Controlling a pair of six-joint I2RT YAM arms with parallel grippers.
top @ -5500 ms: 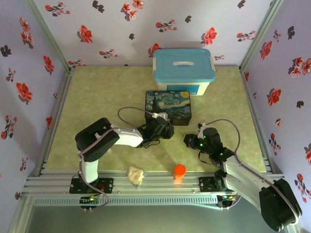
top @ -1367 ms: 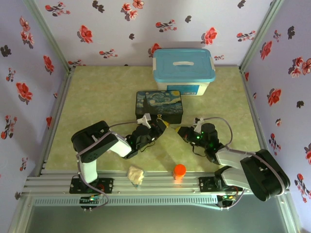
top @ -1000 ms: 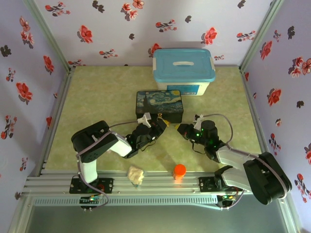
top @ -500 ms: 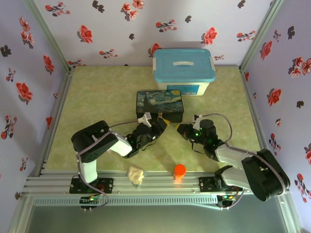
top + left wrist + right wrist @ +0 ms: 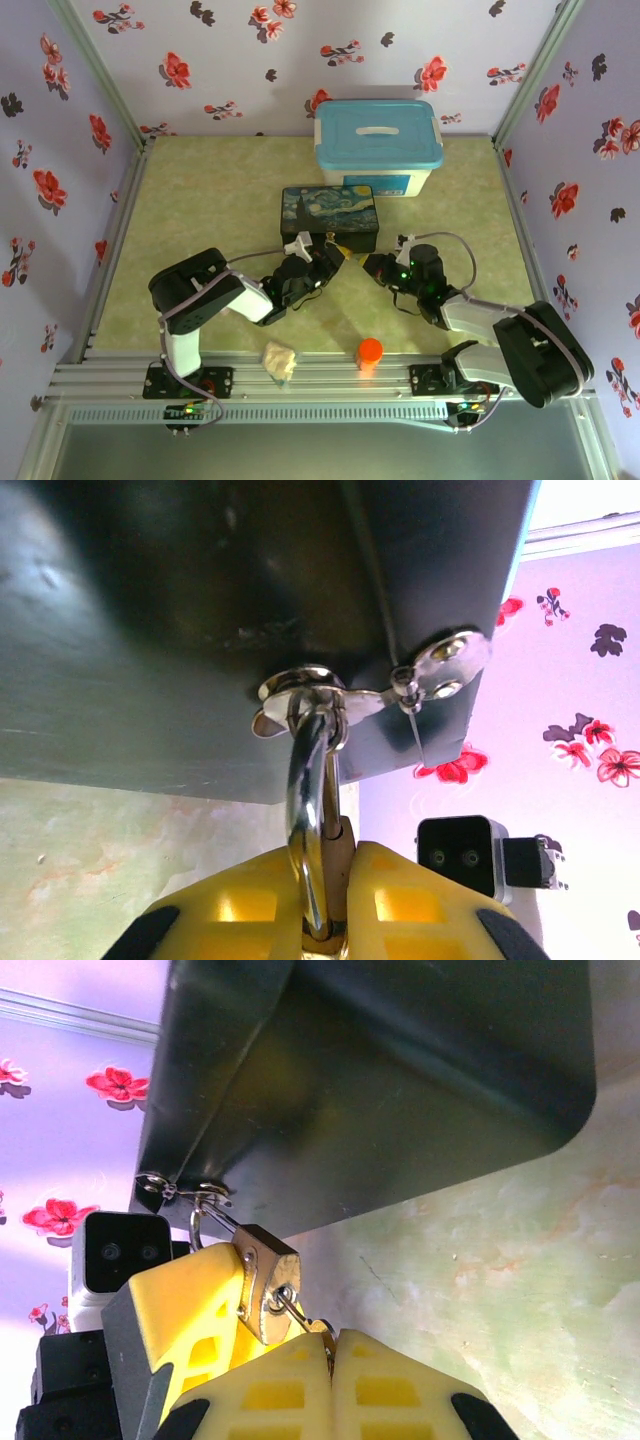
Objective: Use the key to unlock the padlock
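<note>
Brushed brass padlock (image 5: pixel 268 1282) body, polished steel shackle; shiny metal key (image 5: pixel 300 1316); smooth dark box (image 5: pixel 400 1080).

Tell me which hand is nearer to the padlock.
Left. The left hand grips the padlock itself; the right hand pinches the key, whose tip meets the padlock.

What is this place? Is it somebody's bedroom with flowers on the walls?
Probably a robot practice booth, not a bedroom. The flowery walls are panels around a green table, and the left arm and right arm are bolted to its metal rail.
</note>
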